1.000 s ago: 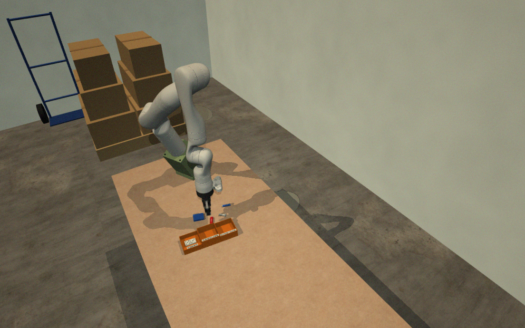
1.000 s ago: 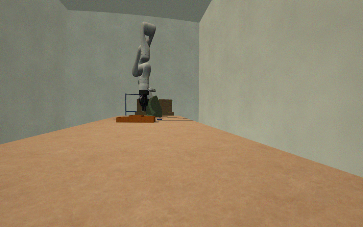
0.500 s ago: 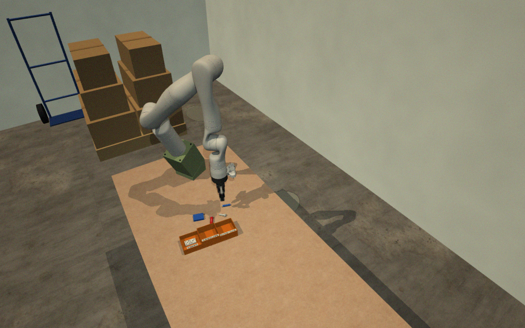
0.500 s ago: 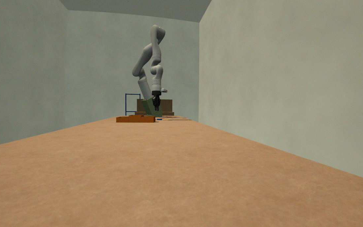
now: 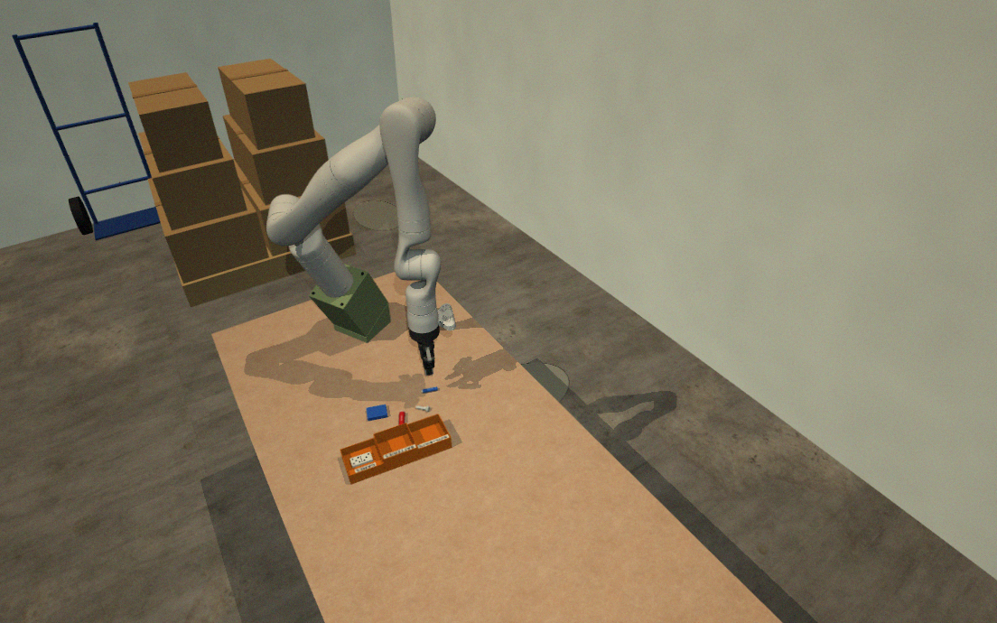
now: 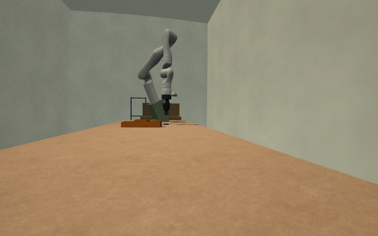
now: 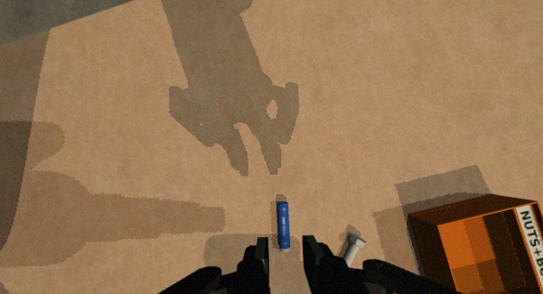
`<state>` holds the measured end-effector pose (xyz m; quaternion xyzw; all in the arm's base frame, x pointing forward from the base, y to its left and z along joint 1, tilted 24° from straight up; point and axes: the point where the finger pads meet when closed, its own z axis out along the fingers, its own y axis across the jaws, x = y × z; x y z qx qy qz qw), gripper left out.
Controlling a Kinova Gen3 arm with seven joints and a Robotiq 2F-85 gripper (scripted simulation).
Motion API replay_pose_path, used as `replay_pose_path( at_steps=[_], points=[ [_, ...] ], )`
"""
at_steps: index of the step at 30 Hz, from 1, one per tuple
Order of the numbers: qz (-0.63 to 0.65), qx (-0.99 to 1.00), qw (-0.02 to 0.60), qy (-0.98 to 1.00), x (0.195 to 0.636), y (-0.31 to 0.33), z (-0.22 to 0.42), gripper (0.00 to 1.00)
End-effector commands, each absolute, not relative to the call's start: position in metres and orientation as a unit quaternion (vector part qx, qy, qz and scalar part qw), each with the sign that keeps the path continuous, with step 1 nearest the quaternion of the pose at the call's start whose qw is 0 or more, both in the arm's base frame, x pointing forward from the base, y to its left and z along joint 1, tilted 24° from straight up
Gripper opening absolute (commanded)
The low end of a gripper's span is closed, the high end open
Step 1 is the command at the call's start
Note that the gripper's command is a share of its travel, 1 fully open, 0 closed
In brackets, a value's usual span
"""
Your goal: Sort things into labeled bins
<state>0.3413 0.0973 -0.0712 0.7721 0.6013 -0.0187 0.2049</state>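
Note:
My gripper [image 5: 429, 374] [image 6: 166, 114] [image 7: 285, 251] is open part way and empty, above the table just behind a blue battery [image 5: 430, 390] [image 6: 165, 123] [image 7: 283, 225]. In the wrist view the battery shows between and ahead of the fingertips. A pale bolt [image 5: 423, 408] [image 7: 352, 249] lies near it. A red battery [image 5: 402, 417] and a blue block [image 5: 377, 412] lie behind the bins. A white domino [image 5: 360, 459] lies in the left bin. The right bin [image 7: 420, 243] bears a label [image 7: 530, 237] starting "NUTS+BO"; the other labels are too small to read clearly.
The three joined orange bins [image 5: 402, 462] [image 6: 141, 124] stand on the table [image 5: 487, 525] [image 6: 184, 175], in front of the loose things. The green arm base [image 5: 358, 313] is at the back. Stacked cartons [image 5: 211, 255] and a blue hand truck [image 5: 126, 226] stand beyond the table.

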Motion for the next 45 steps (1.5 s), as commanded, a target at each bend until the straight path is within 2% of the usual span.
replay_pose_path(
  at_steps=[1, 21, 37, 45],
  points=[
    [-0.019, 0.77, 0.206, 0.604, 0.341, 0.098, -0.071, 0.24],
    [-0.019, 0.77, 0.206, 0.604, 0.343, 0.095, -0.07, 0.24],
    [-0.019, 0.77, 0.206, 0.604, 0.355, 0.07, -0.118, 0.24],
    [-0.019, 0.77, 0.206, 0.604, 0.355, 0.066, -0.119, 0.24]
  ],
)
